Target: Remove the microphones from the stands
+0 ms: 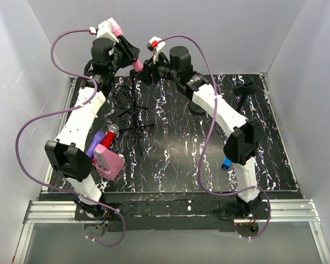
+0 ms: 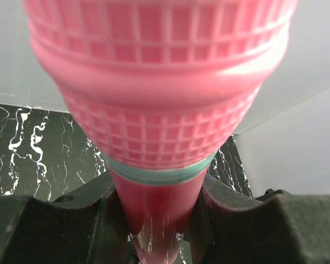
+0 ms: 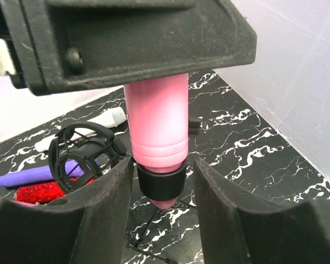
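Table (image 1: 209,159): black, white-veined, walled in white on three sides

Left arm (image 1: 82,113), right arm (image 1: 220,107): both reach to the back of the table and meet above the stand

Stand (image 1: 133,110): black tripod, upright at back left; its holder is the black ring around the microphone's tail

Microphone (image 1: 126,47): pink, tilted, head up and to the left, held in the air over the stand, tail still in the holder

Left end effector (image 2: 154,231): clamped on the microphone's handle just below the head

Right end effector (image 3: 159,209): fingers apart, either side of the black-ringed tail, narrow gaps showing

Pink box (image 1: 109,163): near left, beside the left arm

Purple mic (image 1: 96,143), red mic (image 1: 107,140): lying side by side at the box

Blue item (image 1: 226,163): near right, partly hidden by the right arm
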